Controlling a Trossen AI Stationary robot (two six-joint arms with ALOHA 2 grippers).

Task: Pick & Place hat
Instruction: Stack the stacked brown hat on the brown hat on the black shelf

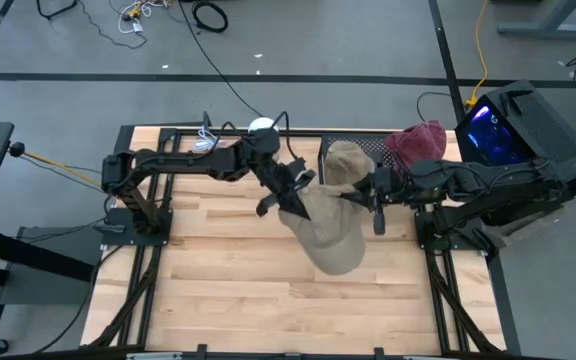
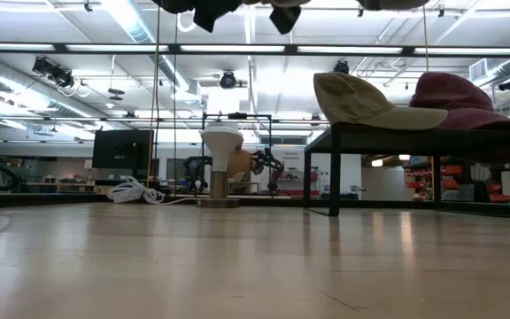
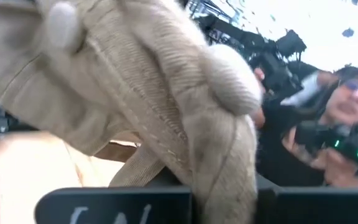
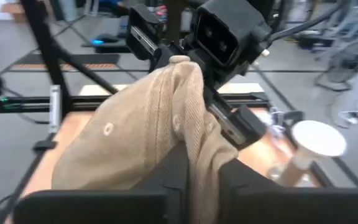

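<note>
A tan cap (image 1: 330,235) hangs in the air over the table's middle, held between both arms. My left gripper (image 1: 296,200) comes in from the left and is shut on its left side. My right gripper (image 1: 363,195) comes in from the right and is shut on its right side. The right wrist view shows the cap's crown (image 4: 135,137) with an eyelet, and the left gripper's camera housing behind it. In the low view the held cap is above the picture; only dark gripper parts (image 2: 211,11) show at the top. My left gripper (image 3: 222,202) pinches a gathered fold of the cap's crown cloth (image 3: 222,155) between its two fingers, coming level from the table's left. The cap is lifted clear and sags away from the hold. A cloth strap (image 3: 135,168) shows beneath the fold. My right gripper (image 4: 197,186) pinches a bunched fold of the crown cloth (image 4: 201,146) between its two fingers, level from the table's right. The cap is lifted clear and its crown bulges out to one side of the fingers. How many layers are held cannot be told.
A black rack (image 1: 340,145) stands at the table's far right, with a second tan cap (image 2: 366,99) and a maroon hat (image 2: 467,99) resting on top. A white stand (image 2: 221,146) sits at the far edge. Bare wood (image 1: 228,290) spreads across the near half.
</note>
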